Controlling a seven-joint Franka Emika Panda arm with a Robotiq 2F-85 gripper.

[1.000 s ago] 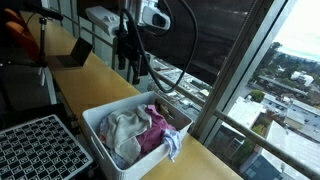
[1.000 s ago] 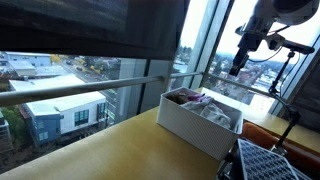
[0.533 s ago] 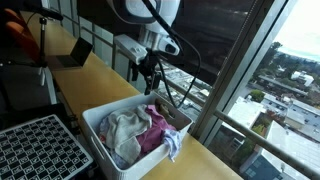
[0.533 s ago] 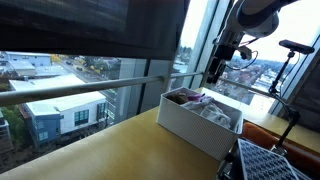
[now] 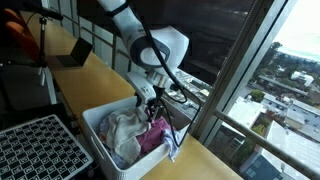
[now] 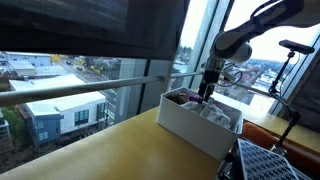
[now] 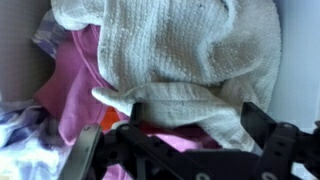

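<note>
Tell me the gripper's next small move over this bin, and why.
Probably lower straight down a little: the gripper hangs open just above the beige towel in the white bin, its fold lying between the jaws, not yet pinched.

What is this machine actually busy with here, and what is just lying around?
In hand:
- open hand
- pale towel
- pink cloth
- white bin

Lying about:
- black grid tray
- laptop
</note>
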